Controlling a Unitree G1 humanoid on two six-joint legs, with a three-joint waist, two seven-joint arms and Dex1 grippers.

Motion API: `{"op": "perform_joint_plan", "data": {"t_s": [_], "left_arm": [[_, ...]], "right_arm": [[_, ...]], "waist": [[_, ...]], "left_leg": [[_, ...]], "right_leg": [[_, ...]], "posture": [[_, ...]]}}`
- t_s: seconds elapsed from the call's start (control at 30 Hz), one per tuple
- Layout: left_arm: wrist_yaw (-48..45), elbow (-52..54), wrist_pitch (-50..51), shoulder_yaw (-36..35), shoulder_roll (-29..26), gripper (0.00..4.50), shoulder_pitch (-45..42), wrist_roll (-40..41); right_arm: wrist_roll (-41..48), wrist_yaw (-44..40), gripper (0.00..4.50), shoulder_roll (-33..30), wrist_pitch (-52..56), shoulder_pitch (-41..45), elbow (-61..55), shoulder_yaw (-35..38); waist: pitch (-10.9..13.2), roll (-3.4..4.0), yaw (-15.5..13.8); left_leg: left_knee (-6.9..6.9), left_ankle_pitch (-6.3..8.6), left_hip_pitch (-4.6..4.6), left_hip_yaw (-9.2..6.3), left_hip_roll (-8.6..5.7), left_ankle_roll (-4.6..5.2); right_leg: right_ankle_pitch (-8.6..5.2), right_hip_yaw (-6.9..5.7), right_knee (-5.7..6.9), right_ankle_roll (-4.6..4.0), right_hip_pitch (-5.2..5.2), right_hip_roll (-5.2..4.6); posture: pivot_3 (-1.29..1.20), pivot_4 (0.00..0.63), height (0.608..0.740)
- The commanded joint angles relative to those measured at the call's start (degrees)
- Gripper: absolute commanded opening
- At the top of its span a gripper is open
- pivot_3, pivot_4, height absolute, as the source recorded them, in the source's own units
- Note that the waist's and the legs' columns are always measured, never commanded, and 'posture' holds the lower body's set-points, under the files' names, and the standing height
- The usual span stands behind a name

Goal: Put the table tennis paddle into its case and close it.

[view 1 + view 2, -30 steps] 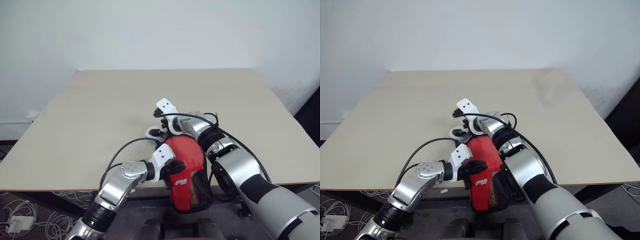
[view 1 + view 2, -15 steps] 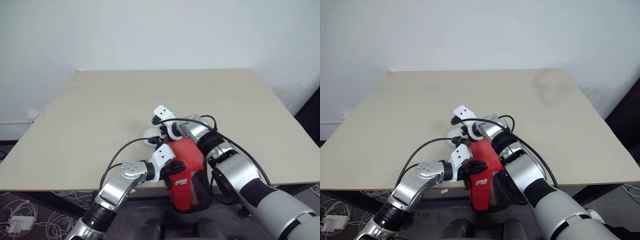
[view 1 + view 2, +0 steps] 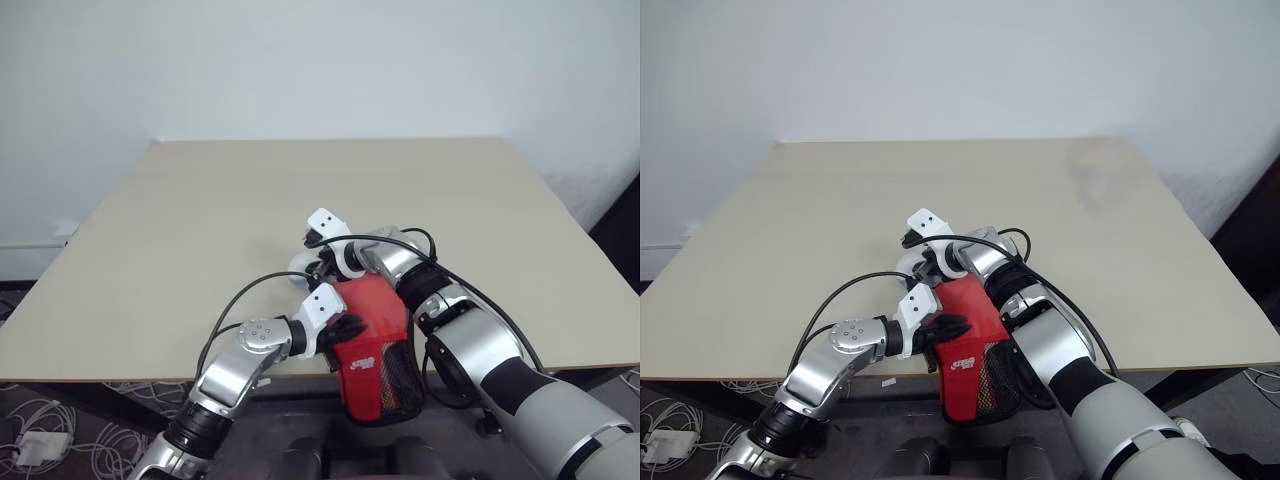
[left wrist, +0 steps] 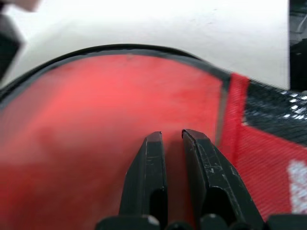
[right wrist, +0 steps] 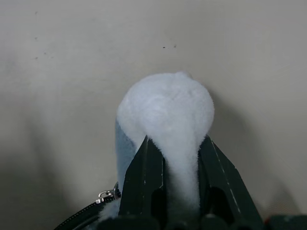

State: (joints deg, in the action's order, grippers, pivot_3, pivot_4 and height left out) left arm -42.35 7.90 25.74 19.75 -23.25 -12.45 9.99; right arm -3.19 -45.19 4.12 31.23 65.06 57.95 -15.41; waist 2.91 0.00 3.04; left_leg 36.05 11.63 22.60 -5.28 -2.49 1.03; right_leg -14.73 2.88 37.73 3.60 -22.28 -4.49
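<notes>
The red case lies at the table's near edge, its black mesh end hanging over the edge. My left gripper is shut, its fingertips resting on the case's red face near its left side. At the case's far end, my right gripper is shut on a white fluffy zip pull. A bit of the zipper shows beside it. The paddle is hidden.
The beige table stretches away to a white wall. Black cables loop over both forearms. The floor with cables and a white adapter lies below the table's near left corner.
My right gripper's fingers have closed onto the white fluffy pull. The left gripper and the case have stayed where they were.
</notes>
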Motion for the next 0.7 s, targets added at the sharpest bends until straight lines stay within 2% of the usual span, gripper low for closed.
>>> {"op": "perform_joint_plan", "data": {"t_s": [0.03, 0.33, 0.7], "left_arm": [[0.0, -0.4, -2.1, -2.1, 0.2, 0.58, -2.3, -0.1], [1.7, -3.3, -2.1, -0.4, 2.7, 0.58, -2.3, -2.2], [0.4, -5.2, -0.9, 1.3, 2.5, 0.58, -1.8, -4.0]], "right_arm": [[-0.4, 0.0, 0.25, -0.6, 0.1, 0.7, -1.3, 0.3], [-0.2, 0.0, 0.24, -0.3, -0.2, 1.3, -0.8, 0.6], [0.2, 1.1, 0.24, -0.5, -0.8, 3.3, 0.8, 2.0]], "waist": [[0.0, 0.00, 0.0], [0.0, 0.00, 0.0], [0.0, 0.00, 0.0]], "left_leg": [[0.00, 0.00, 0.00, -0.01, 0.00, 0.00], [0.00, -0.02, 0.00, -0.01, 0.00, -0.03], [0.00, -0.02, 0.00, -0.02, -0.01, -0.03]], "right_leg": [[0.00, 0.00, 0.00, 0.00, 0.00, 0.00], [0.00, 0.00, 0.01, 0.00, -0.01, 0.00], [0.01, -0.01, 0.01, 0.00, 0.01, 0.00]], "posture": [[0.00, 0.000, 0.734], [0.00, 0.000, 0.734], [0.00, 0.000, 0.734]]}}
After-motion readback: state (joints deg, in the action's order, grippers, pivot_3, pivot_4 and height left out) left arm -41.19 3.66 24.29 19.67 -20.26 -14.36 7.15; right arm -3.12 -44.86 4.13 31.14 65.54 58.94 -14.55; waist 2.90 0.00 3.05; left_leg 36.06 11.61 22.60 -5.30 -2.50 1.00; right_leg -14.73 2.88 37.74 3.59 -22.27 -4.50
